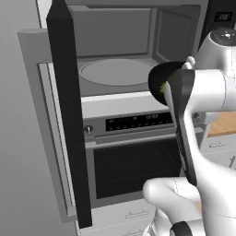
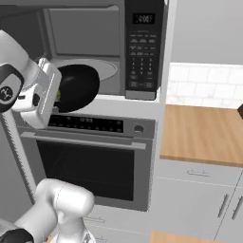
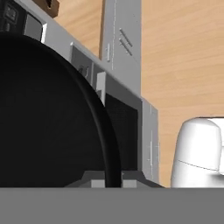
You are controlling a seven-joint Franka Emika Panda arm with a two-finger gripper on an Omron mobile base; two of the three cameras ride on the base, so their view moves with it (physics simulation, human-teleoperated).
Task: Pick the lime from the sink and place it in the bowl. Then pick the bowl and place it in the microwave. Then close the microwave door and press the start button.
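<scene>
**At microwave mouth: bowl held on edge, lime barely showing**

At approx 3 o'clock of the microwave opening in the left base view, the bowl hangs tilted almost on edge, just in front of the cavity, above the wall oven. The pincer pinches the bowl's rim: in the hand view the dark rim runs down btwn the two fingertips, jaws nearly together on it. Lime shows as a small yellow-green speck at the bowl's inner edge.

Handling, judged: bowl looks stiff and light but wide, so a rim grip gives leverage against the hold; smooth matte rim may slip or swing. Lime is round and loose, apt to roll out while the bowl is this tilted. Levelling before setting onto the turntable seems wise. Rim is the only sensible hold.

Hard to see: the robot's wrist covers part of the bowl in both base views; fingertips cut off at hand view's bottom. Microwave door stands open at 9 o'clock, edge-on, handle hidden. Keypad labels too small to read, start button not made out.
</scene>
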